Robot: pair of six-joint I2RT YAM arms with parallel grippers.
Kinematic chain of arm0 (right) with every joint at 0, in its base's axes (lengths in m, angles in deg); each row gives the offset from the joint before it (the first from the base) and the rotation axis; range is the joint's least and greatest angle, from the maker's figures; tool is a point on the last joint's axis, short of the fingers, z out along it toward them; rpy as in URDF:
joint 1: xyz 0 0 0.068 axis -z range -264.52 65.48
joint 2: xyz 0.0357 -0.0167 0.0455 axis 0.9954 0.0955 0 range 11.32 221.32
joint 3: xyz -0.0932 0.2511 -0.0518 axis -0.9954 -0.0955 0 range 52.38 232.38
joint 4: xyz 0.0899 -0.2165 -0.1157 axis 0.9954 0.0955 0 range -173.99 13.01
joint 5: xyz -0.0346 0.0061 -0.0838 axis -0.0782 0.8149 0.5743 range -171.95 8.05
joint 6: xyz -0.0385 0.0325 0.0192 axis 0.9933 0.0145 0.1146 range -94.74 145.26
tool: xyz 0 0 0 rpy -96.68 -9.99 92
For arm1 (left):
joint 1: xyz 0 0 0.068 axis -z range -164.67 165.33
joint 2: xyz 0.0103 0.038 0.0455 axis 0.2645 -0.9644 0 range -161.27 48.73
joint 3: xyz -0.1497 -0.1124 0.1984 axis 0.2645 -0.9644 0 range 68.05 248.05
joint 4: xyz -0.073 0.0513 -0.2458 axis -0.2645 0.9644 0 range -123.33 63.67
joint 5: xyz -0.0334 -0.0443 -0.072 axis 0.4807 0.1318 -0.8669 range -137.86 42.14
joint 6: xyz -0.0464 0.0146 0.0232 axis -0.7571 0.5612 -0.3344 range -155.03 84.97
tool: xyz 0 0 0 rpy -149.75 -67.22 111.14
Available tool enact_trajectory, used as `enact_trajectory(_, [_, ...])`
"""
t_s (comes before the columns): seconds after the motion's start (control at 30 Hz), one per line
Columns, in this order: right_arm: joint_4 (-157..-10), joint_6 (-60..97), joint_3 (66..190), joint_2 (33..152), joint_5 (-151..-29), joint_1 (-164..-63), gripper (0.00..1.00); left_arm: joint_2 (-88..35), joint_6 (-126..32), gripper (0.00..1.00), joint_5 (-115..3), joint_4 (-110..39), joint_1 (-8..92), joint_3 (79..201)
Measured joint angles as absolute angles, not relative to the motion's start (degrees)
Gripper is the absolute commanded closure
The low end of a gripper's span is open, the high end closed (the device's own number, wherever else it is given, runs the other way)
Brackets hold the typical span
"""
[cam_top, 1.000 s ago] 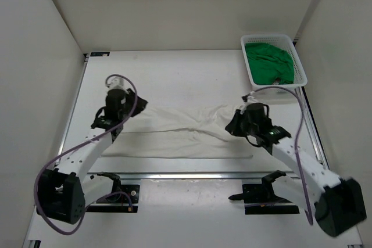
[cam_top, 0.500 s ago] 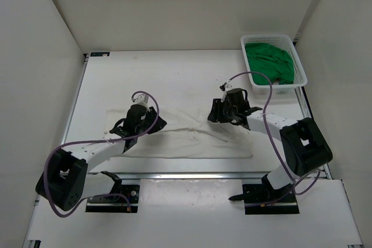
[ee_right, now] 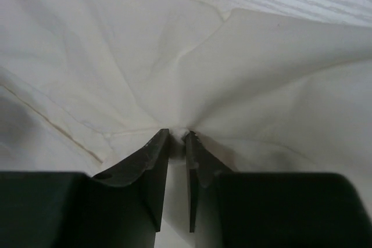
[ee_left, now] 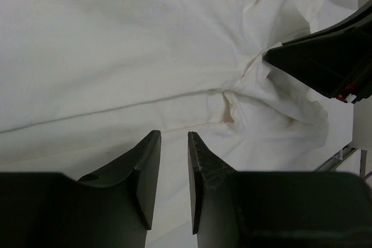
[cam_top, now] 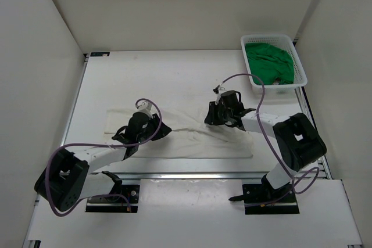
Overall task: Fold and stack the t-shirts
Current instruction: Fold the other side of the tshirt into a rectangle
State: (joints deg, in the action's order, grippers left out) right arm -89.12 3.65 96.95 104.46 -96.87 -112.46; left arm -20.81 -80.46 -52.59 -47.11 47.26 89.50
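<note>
Right wrist view shows the right gripper [ee_right: 178,137] nipping a pucker of the plain white cloth t-shirt [ee_right: 261,62] spread across the white tabletop [cam_top: 174,74], while the left gripper [ee_left: 173,139] hovers narrowly parted and empty, so I'd carry that fold over slowly and evenly.

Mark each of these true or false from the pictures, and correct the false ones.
1. The green t-shirt lies in the white basket. True.
2. The white t-shirt hangs in the air, clear of the table. False: it lies spread out on the table.
3. The right fingers pinch a fold of the white t-shirt. True: the cloth gathers into creases at their tips.
4. The left fingers are over the basket. False: they are over the white t-shirt, far from the basket.
</note>
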Motion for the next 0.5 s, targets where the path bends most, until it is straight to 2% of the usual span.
enact_trajectory(0.13, [-88.3, 2.8, 95.2, 100.2, -96.1, -114.2, 0.97, -20.5, -80.9, 0.64, -53.2, -48.2, 46.6, 89.2])
enact_trajectory(0.37, [-84.0, -0.3, 94.6, 93.8, -93.1, -120.9, 0.99, -20.5, -81.6, 0.64, -53.6, -49.2, 46.2, 89.2])
enact_trajectory(0.5, [-81.3, -3.8, 92.9, 91.9, -89.9, -125.6, 0.96, -20.5, -81.8, 0.63, -53.7, -49.3, 46.4, 89.2])
